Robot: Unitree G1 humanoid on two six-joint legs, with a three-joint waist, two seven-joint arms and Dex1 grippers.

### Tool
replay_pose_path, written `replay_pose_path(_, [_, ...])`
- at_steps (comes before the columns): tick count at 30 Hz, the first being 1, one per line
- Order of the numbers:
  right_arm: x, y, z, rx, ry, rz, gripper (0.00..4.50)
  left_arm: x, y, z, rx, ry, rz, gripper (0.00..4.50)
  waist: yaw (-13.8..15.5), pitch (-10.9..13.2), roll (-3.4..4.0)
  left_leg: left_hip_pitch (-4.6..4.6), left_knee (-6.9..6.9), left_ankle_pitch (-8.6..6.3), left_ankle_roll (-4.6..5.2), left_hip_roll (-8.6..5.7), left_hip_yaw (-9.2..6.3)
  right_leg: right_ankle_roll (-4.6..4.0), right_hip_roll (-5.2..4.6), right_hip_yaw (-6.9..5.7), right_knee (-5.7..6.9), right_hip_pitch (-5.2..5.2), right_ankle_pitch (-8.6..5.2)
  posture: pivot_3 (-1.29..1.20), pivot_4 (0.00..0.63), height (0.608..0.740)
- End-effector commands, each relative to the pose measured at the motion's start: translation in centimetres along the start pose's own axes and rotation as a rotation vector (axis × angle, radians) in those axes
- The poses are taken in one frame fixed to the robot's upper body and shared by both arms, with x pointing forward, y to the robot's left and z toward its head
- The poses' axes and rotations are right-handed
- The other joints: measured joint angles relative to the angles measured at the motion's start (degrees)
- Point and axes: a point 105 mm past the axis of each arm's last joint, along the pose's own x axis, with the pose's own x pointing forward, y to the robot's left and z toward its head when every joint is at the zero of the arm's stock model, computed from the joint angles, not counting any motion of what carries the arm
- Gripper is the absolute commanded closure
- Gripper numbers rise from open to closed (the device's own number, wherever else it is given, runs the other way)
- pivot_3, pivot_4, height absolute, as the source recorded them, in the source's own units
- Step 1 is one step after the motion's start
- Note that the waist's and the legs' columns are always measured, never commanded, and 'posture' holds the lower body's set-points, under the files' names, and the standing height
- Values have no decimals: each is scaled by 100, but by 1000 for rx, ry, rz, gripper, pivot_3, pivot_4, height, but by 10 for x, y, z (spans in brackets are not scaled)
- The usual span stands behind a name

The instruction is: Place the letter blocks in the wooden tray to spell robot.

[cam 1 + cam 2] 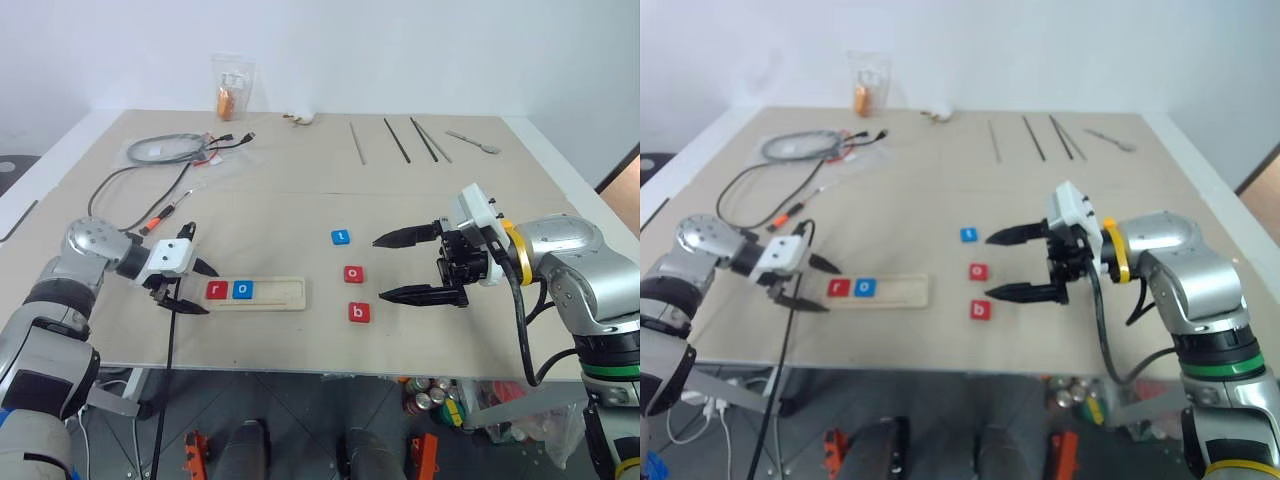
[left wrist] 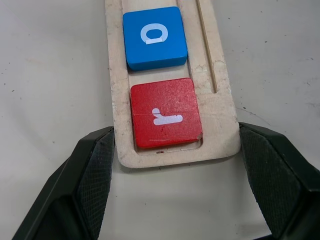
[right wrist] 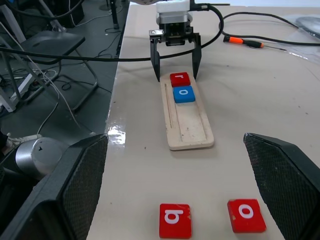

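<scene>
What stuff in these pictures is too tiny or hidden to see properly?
- The bag at the table's far edge, head views: something orange is inside, too small to name.
- The small pale thing near it: too small to tell what it is.
- Right wrist view: the blue t block lies outside the picture's edge.
- Left wrist view: the wooden tray is cut off by the picture's edge past the blue o block.
</scene>
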Motion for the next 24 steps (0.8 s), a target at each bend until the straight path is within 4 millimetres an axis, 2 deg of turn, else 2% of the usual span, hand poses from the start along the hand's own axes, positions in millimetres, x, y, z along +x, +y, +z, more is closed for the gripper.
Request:
replay_pose_path(1, [0,-1,10,-52,-14,-5,0,1,12,13,48,-19,15,1262,0,1,-1,-4,0,2,3,-3,0,0,-4,-2,-1,1,0,0,150,740])
replay_pose_path(5, [-1,-1,10,-53,-14,-7,0,0,22,24,70,-37,35,1262,-3,9,-21,-26,4,9,11,-5,-1,-2,-7,-9,-6,-6,1,0,150,740])
replay_pose_path(7, [-1,-1,9,-54,-13,-7,0,-1,26,29,78,-44,42,1262,-30,16,-31,-71,8,29,32,0,-1,1,-4,-10,-6,-20,12,0,150,740])
replay_pose_path(12, [-1,-1,9,-57,-12,-9,0,-2,34,39,107,-29,39,1262,-66,24,-43,-96,5,26,27,17,-14,66,35,0,-7,-44,4,0,150,740])
replay_pose_path(24, [-2,1,7,-49,-13,-18,0,-7,25,21,70,54,12,1262,-84,26,-44,-94,-11,-13,23,51,-42,47,77,-19,8,-48,-20,0,150,740])
